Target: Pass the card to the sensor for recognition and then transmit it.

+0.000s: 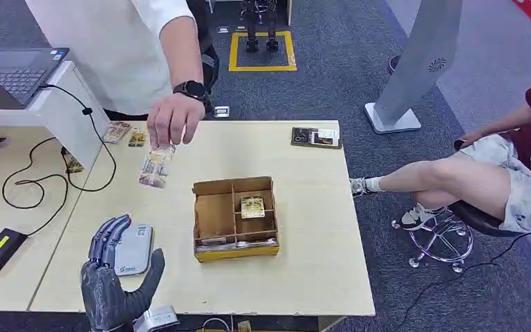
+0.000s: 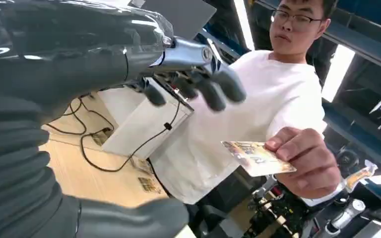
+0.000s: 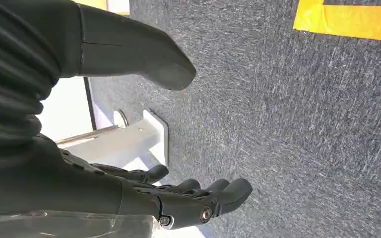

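Left hand (image 1: pixel 119 277) raised, dark fingers (image 2: pixel 213 89) spread, empty; thin yellow printed card (image 1: pixel 156 168) pinched in person's hand (image 1: pixel 173 119) above pale wooden table (image 1: pixel 304 228). Best to reach up, pinch card's free edge. Right hand (image 3: pixel 178 198) hanging, fingers loosely apart, empty
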You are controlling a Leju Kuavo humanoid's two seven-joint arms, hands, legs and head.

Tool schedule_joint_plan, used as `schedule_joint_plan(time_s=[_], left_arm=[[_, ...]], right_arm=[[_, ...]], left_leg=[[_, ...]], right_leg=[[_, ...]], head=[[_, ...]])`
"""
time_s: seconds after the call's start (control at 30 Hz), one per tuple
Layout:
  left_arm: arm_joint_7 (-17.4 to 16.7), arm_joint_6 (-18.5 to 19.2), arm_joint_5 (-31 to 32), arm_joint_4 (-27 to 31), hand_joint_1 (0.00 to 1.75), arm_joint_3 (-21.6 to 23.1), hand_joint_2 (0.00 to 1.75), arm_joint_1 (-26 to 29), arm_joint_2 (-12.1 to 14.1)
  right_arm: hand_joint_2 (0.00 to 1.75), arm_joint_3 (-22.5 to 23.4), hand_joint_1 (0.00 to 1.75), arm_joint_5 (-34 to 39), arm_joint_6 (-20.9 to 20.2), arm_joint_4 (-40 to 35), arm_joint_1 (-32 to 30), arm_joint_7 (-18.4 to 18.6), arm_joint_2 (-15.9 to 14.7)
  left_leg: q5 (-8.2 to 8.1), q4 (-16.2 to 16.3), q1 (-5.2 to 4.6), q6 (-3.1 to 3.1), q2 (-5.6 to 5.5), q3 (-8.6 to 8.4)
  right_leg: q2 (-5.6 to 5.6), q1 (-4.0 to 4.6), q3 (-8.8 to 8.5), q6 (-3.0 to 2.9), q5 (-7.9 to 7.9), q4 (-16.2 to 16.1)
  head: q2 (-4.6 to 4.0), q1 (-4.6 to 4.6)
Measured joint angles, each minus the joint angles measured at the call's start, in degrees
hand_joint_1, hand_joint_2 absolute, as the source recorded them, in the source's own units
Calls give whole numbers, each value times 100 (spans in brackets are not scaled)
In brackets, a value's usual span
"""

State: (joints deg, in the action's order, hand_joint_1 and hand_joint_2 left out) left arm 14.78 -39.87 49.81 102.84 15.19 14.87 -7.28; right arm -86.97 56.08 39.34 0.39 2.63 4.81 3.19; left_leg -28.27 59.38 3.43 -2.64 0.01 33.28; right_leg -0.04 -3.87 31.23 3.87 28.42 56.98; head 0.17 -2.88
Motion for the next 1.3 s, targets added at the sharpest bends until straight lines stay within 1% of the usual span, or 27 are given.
schedule_joint_plan(time_s=[0.07,0.13,0.3,0.47,0.53,0.67,0.8,0.83,0.87,0.9,1.03,1.3], left_arm=[[40,0,119,0,0,-59,175,-14,-45],[175,0,324,0,0,-175,175,-59,-123],[464,0,770,0,0,-626,175,-312,-426],[728,0,730,-44,0,-1084,175,-642,-715],[831,0,899,-61,0,-1264,175,-766,-842],[1016,0,1047,-79,0,-1568,175,-833,-903],[1025,2,1054,-79,0,-1747,175,-942,-909],[1025,2,1036,-79,9,-1773,175,-952,-909],[1025,2,1016,-79,59,-1792,175,-964,-909],[1025,2,986,-79,175,-1806,175,-972,-909],[1119,2,732,-79,175,-1816,175,-975,-909],[1231,2,599,-79,175,-1838,175,-977,-909]], right_arm=[[175,-11,0,-22,-7,0,2,4,0],[175,-31,0,-31,-50,0,10,20,0],[175,-129,0,-166,-142,0,54,61,-2],[175,-190,0,-378,-127,-24,104,172,-20],[175,-197,0,-463,-122,-44,115,208,-37],[175,-212,0,-601,-120,-107,132,293,-72],[175,-234,0,-647,-114,-175,146,317,-109],[175,-238,0,-647,-111,-184,151,330,-118],[175,-240,0,-647,-111,-197,153,339,-122],[175,-240,0,-647,-109,-208,154,341,-125],[175,-243,0,-647,-103,-236,156,345,-138],[175,-243,0,-719,-101,-267,157,352,-144]], left_leg=[[0,0,0,0,0,0],[0,0,0,0,0,0],[1,0,0,0,0,-2],[1,1,0,0,0,-2],[1,1,0,0,-1,-2],[0,1,0,0,4,-4],[0,1,0,0,4,-3],[0,1,0,0,5,-3],[0,1,0,0,5,-3],[0,1,0,0,4,-3],[0,1,0,0,4,-3],[0,1,0,0,5,-3]], right_leg=[[0,0,0,0,0,0],[0,0,0,0,0,0],[0,0,-1,-1,-1,0],[1,0,-1,-1,-2,0],[0,0,-1,-2,-2,0],[8,0,5,-2,-2,0],[8,0,5,-2,-1,0],[8,0,5,-2,-1,0],[8,0,5,-2,-1,0],[8,0,4,-2,-1,0],[8,0,4,-2,-2,0],[8,0,5,-2,-2,0]], head=[[0,0],[0,2],[0,0],[0,-2],[0,2],[0,-4],[0,0],[0,-2],[0,-2],[0,0],[0,-2],[0,-2]])
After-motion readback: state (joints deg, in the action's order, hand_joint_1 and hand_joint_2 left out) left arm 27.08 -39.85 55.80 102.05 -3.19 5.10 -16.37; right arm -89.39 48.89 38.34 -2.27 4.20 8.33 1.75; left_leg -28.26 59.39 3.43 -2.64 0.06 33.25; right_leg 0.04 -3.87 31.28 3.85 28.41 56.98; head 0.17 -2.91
